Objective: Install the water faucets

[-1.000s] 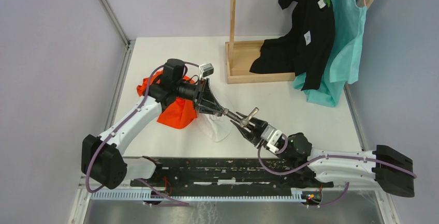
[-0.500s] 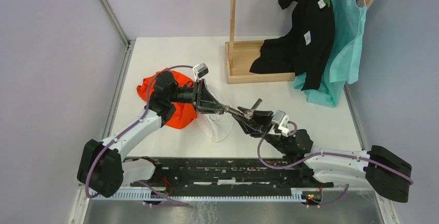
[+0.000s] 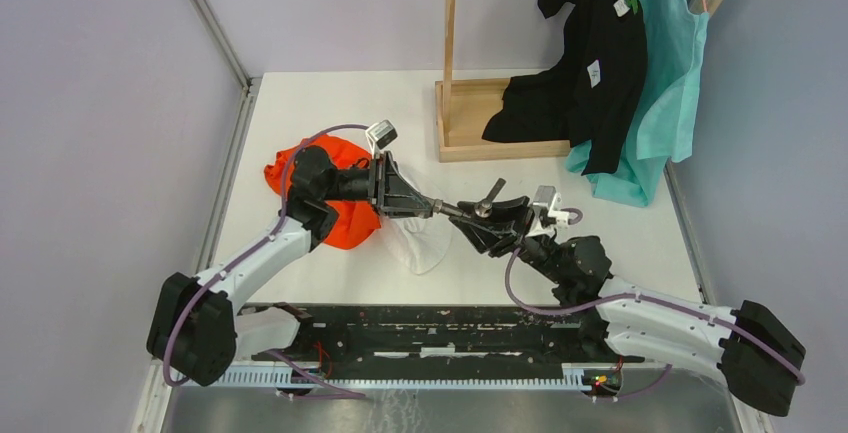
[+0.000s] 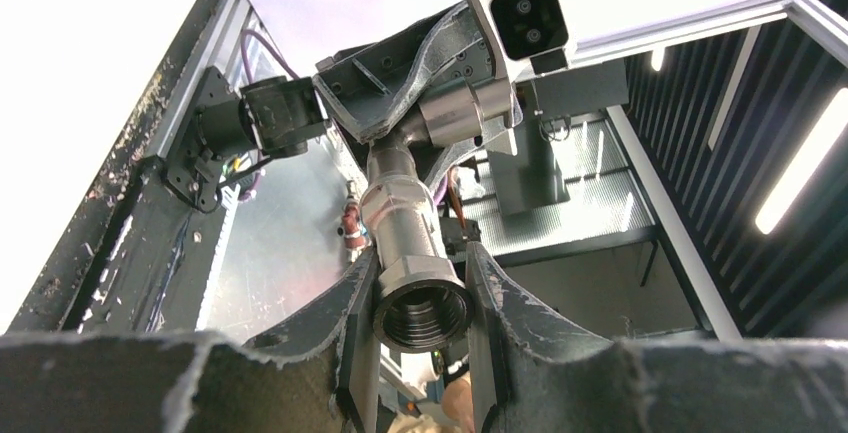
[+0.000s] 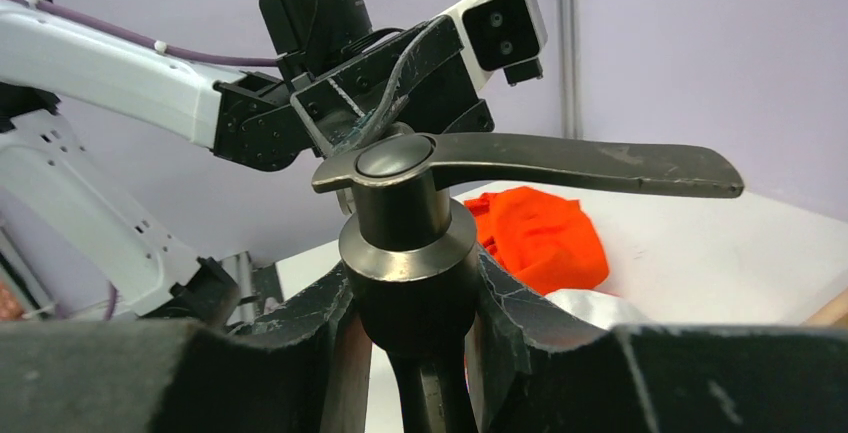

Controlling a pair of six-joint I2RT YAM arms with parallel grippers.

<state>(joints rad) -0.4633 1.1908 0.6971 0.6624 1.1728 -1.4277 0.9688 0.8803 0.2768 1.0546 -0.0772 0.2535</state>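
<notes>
In left hand, threaded faucet

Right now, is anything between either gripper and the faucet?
Nothing visible does. The left gripper is shut on the faucet at its threaded end, and the right gripper is shut on its body, just under the lever.

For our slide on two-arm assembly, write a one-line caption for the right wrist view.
Right gripper clamped on the water faucet just below its flat lever handle; orange cloth behind.
</notes>
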